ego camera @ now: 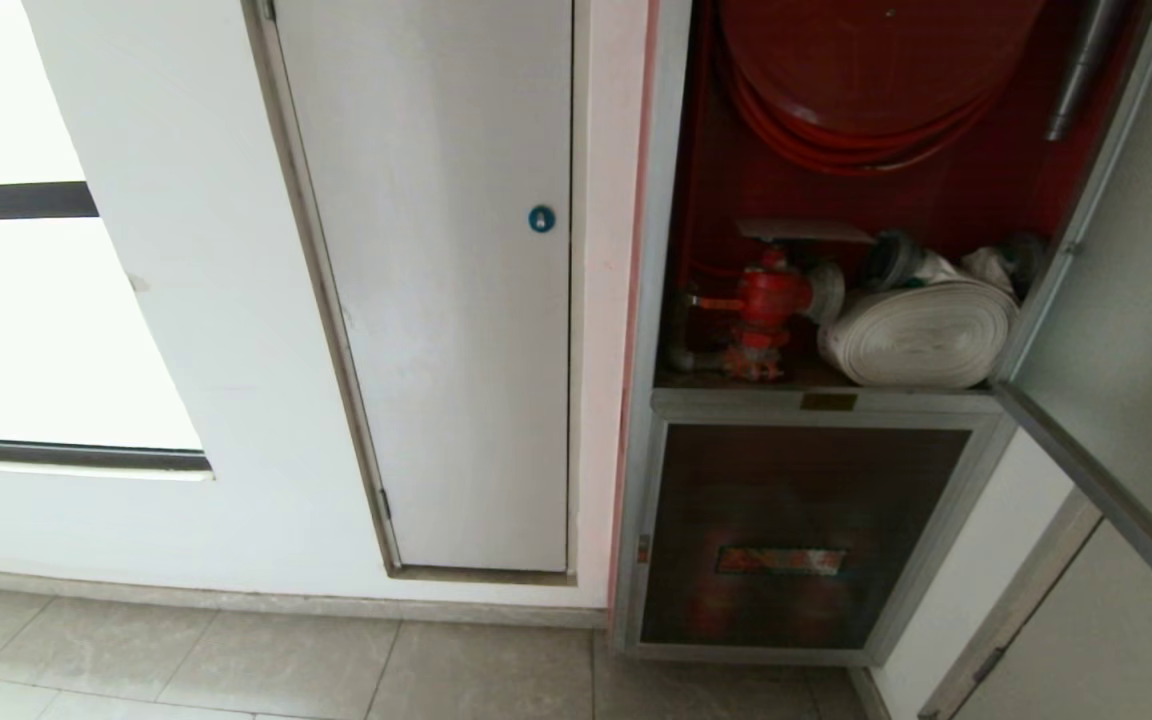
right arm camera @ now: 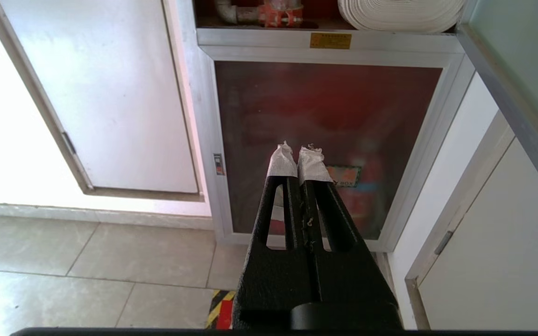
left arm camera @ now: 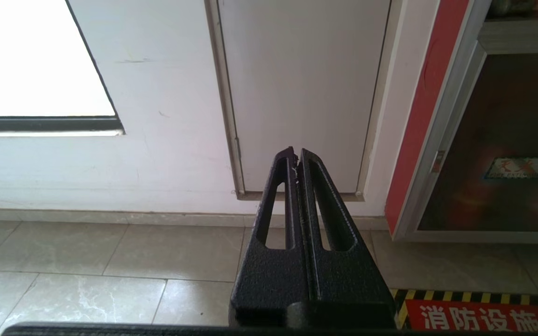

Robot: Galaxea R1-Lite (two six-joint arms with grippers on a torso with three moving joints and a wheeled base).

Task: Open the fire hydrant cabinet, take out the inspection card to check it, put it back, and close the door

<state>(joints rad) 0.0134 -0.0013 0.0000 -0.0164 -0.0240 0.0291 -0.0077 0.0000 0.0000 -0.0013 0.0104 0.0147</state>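
Cabinet first, in the head view: the tall silver aluminium-framed fire hydrant cabinet fills the right half of the frame, and its upper silver-framed glass door stands swung wide at the right edge. Inside we see the red hose reel at the top, the red valve and the white rolled hose on the shelf; the plain white door with a round blue lock sits centre-left. We find the white inspection card on top of the red valve in this view, and neither arm shows.

In the left wrist view, the black left claw sits at lower centre, fingers pressed together and empty, aimed at the foot of the white door above the grey tiled floor.

In the right wrist view, the black right claw, tips wrapped in white tape, is likewise together and empty, pointing at the lower dark glass panel in mid-frame.

We judge the opening done, but cannot tell whether the card has been checked. If not, the next move calls for taking it off the red valve.
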